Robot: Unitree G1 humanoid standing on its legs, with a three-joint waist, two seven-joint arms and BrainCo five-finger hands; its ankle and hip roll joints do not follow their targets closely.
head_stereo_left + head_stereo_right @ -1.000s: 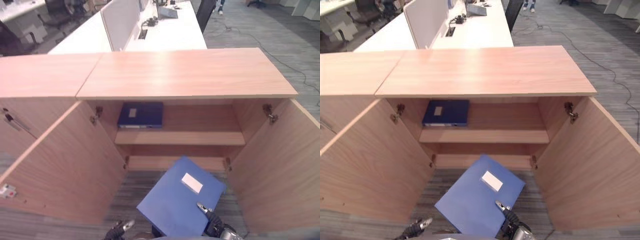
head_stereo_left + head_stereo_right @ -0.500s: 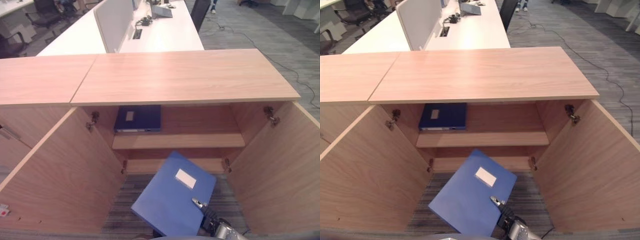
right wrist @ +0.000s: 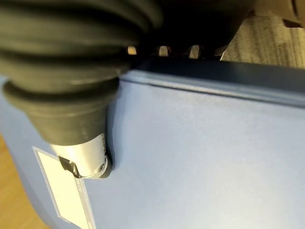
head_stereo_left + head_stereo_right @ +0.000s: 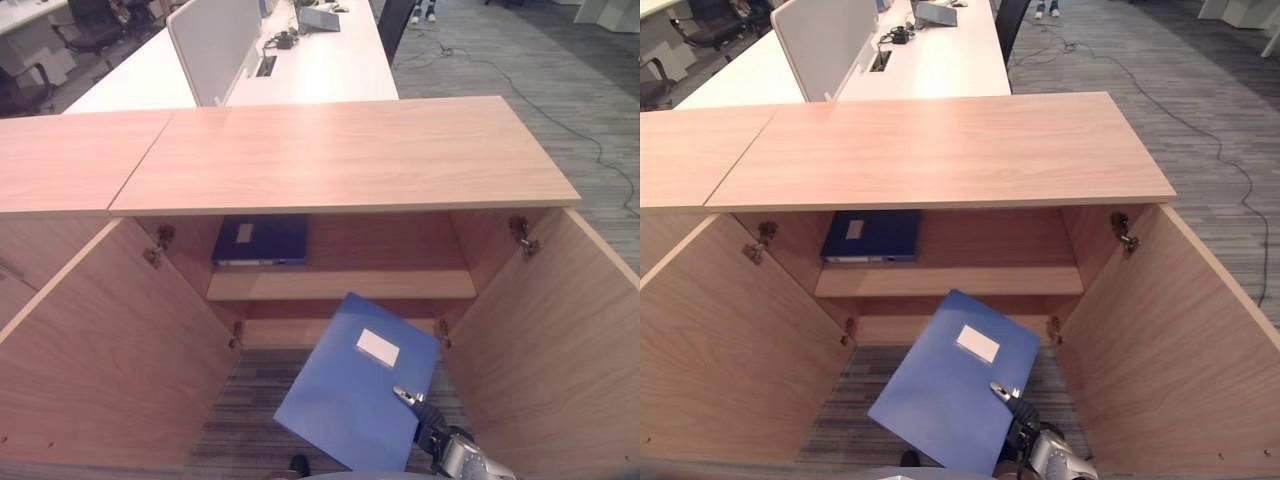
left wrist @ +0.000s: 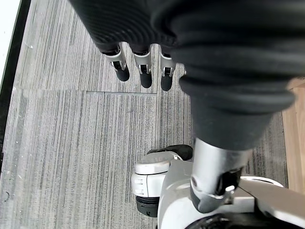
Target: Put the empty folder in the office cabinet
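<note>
Right now I have the blue folder [image 4: 358, 390] held in front of the open cabinet [image 4: 340, 150], low over the grey carpet [image 4: 240, 420] and between the two swung-out doors. Its long axis runs diagonally, from the corner nearest me at lower left up toward the cabinet's right side, and the far upper end tips toward the lower shelf opening. One white label [image 4: 378, 347] sits on the upward face, near the far end.

My right hand [image 4: 418, 412] grips the folder at its near right edge: in the right wrist view the thumb [image 3: 86, 160] presses on the blue face just beside the label, and the fingers [image 3: 163, 50] wrap over the edge behind it. My left hand [image 5: 143, 71] hangs over the carpet with its fingers straight and relaxed, holding nothing.

I count two folders in all: the one I hold, and a darker blue folder [image 4: 260, 240] lying flat on the upper shelf [image 4: 380, 284] at its left end, with its own single white label.
</note>
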